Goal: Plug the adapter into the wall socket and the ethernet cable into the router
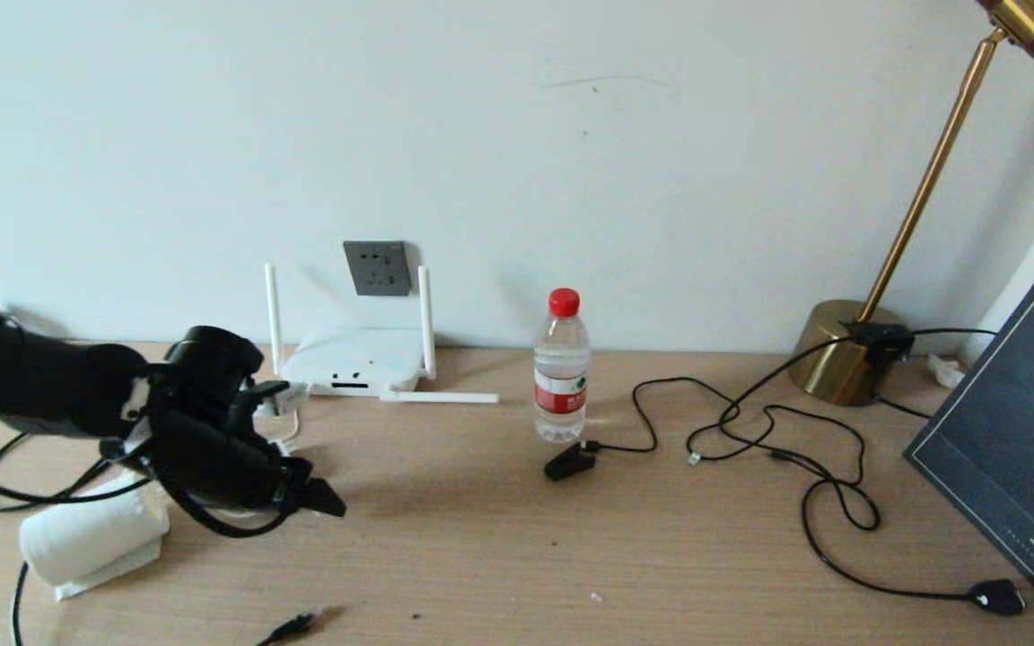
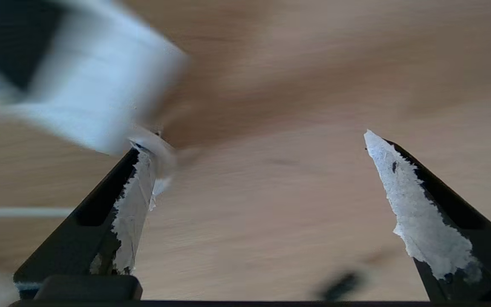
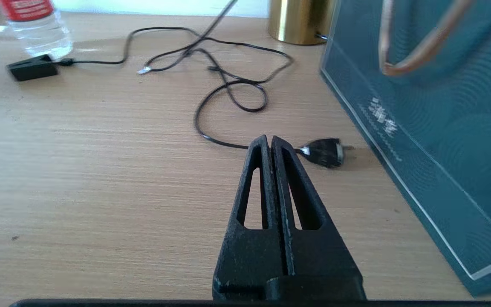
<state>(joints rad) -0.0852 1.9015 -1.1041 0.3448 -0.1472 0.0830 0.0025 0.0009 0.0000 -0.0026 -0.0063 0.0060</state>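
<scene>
Just beside left gripper (image 2: 254, 170) (spread wide), adapter (image 2: 79, 81)

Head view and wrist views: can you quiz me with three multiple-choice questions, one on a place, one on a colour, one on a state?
1. Where is the dark grey square wall socket?
A. On the wall just above the flat white router
B. Lying in front of the router
C. Under the router

2. What colour is the clear plastic water bottle's cap?
A. Blue
B. Red
C. Green

3. How do the right gripper's jaws stand?
A. Wide open
B. Shut on a cable
C. Shut, holding nothing

Answers: 1 A, the socket shows between the router's upright antennas; 2 B, the cap is plainly red; 3 C, the jaws meet with nothing between them.
</scene>
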